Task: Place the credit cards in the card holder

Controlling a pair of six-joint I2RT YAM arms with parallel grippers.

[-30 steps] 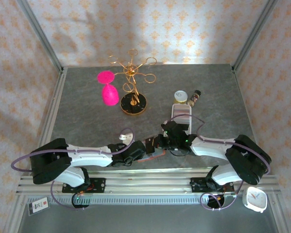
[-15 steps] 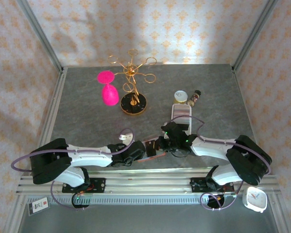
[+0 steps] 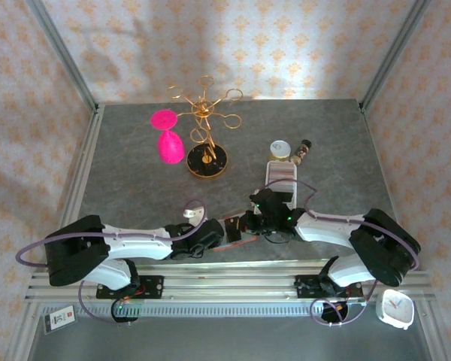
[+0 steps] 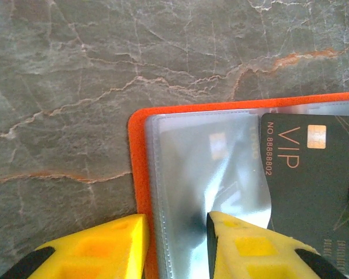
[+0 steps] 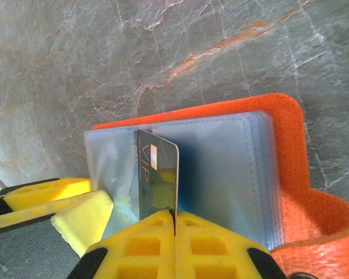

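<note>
Right fingers [image 5: 141,247] tight on dark card [image 5: 158,177] over card holder [image 5: 288,148], left fingers [image 4: 102,247] apart astride its orange edge [image 4: 138,174].

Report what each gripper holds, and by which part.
The right gripper pinches the dark credit card by one edge, the card standing in the card holder. The left gripper grips nothing: open jaws straddle the holder's orange edge.

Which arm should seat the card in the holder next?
Right. The right gripper is shut on the VIP card, its edge at the sleeves of the card holder; the left gripper is open, holding nothing.
</note>
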